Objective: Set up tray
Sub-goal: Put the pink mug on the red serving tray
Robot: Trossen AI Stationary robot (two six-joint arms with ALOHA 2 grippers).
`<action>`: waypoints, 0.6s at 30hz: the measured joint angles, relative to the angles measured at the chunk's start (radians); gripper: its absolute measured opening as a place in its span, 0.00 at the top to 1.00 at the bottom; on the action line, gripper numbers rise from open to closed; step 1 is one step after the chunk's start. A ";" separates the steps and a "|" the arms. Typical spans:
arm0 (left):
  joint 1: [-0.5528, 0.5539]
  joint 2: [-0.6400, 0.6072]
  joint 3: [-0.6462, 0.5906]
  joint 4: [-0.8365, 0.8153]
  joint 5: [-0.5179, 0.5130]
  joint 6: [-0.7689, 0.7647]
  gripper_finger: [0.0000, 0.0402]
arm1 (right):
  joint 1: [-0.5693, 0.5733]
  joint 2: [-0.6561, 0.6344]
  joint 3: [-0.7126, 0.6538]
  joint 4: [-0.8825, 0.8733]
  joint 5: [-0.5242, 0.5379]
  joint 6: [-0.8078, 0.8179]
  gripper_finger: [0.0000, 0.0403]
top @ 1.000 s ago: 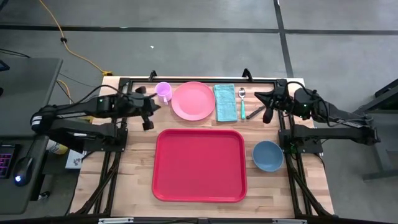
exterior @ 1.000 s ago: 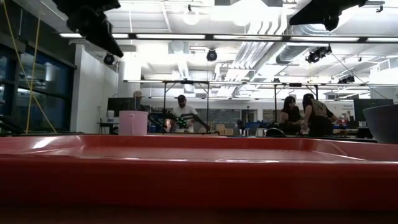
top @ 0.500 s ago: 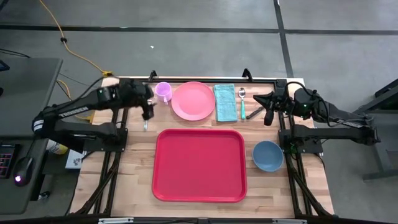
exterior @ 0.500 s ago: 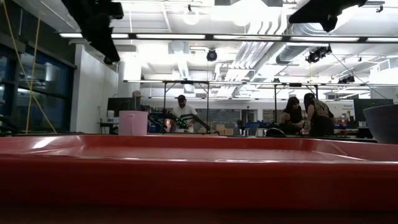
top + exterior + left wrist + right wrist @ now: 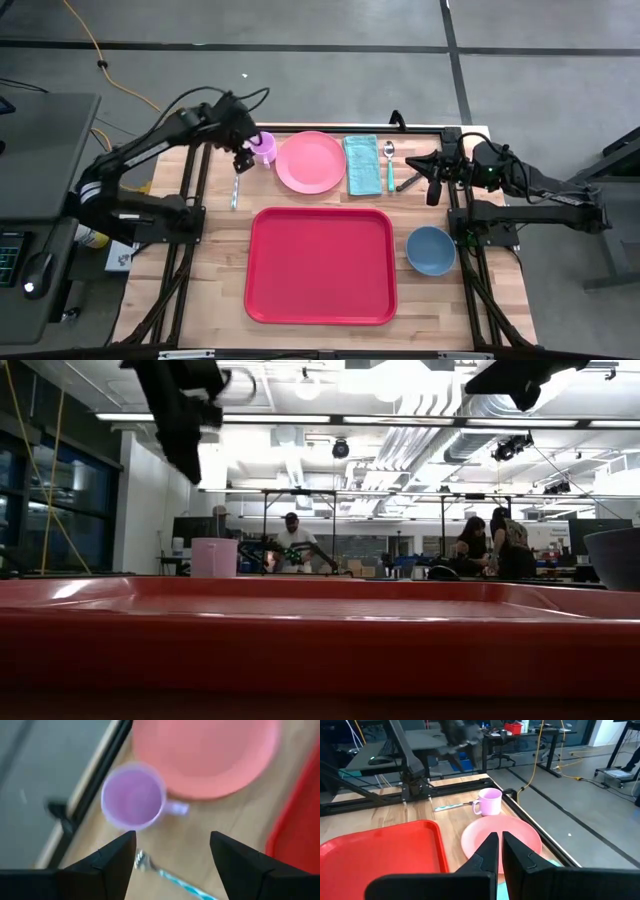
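Wooden tabletop [image 5: 215,290] carries the red tray [image 5: 321,265] at its centre, with nothing on it. From the tray, a pink plate [image 5: 311,161] lies at 12 o'clock, a purple cup [image 5: 263,148] and a fork [image 5: 234,191] at 10, a teal napkin [image 5: 360,164] and a spoon [image 5: 389,163] at 1, and a blue bowl [image 5: 431,250] at 3. The left gripper [image 5: 243,152] hangs beside the cup; only its wrist view shows the fingers spread wide and empty above cup and fork. The right gripper [image 5: 432,178] waits at 2 o'clock, fingers pressed together, holding nothing. Only the low view shows people [image 5: 487,544] in the room behind.
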 joint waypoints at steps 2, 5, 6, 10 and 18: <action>0.045 0.058 0.029 -0.043 -0.010 -0.060 0.30 | 0.000 0.000 0.000 0.000 -0.010 0.014 1.00; 0.093 0.130 0.065 -0.041 -0.023 -0.086 0.31 | 0.000 0.000 0.000 0.000 -0.023 0.018 1.00; 0.106 0.151 0.078 -0.041 -0.025 -0.099 0.32 | 0.000 0.000 0.000 0.000 -0.028 0.018 1.00; 0.145 0.227 0.125 -0.010 -0.004 -0.129 0.34 | 0.000 0.000 0.000 0.000 -0.034 0.021 1.00; 0.177 0.375 0.184 0.005 -0.004 -0.181 0.40 | 0.000 0.000 0.000 0.000 -0.040 0.019 1.00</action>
